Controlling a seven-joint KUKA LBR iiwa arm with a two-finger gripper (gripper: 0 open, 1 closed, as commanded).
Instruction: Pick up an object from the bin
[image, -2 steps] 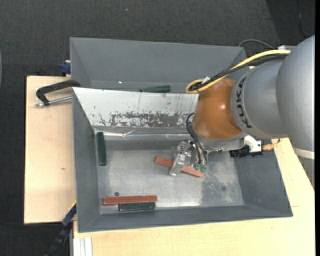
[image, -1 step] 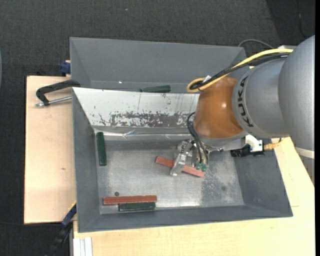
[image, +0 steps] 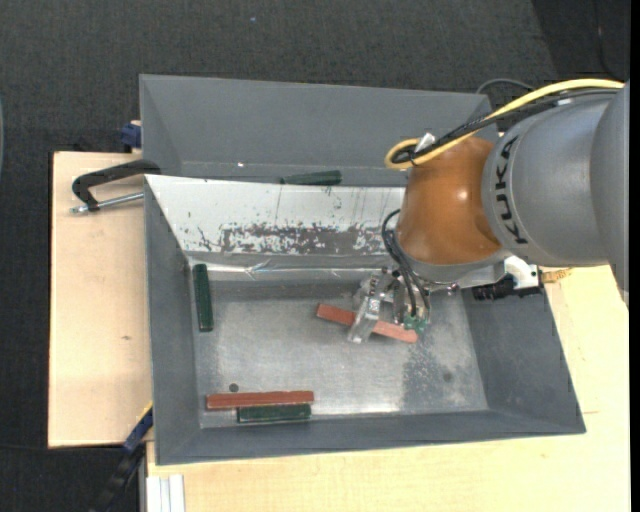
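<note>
Grey metal bin (image: 452, 378) is holding only a few things, spread apart. Far left: a dark green bar (image: 203, 297) is lying along the foot of the left wall, well apart from the work. Front left: a red-brown bar (image: 259, 399) is lying flat, with a second dark green bar (image: 273, 412) lying just beside its near edge and seemingly touching it. Centre: a salmon-red bar (image: 336, 316) is lying slantwise on the floor by itself, and it is reading as the thing being picked. The gripper (image: 378, 322) is sitting low over the bar's middle, with both ends of the bar sticking out to either side. Whether it is open or closed on the bar I cannot tell. Right: the orange wrist cover (image: 447, 205) and the arm (image: 565, 180) are reaching in over the rim. Judgement: this step is calling for a grip across the bar's narrow width, near its middle, so it is not tipping on the lift. The wrist should be squaring to the bar's slant before any squeeze, then lifting straight up. Risk: a thin flat bar is likely to be skidding on the metal floor, or pivoting out if caught off-centre.
</note>
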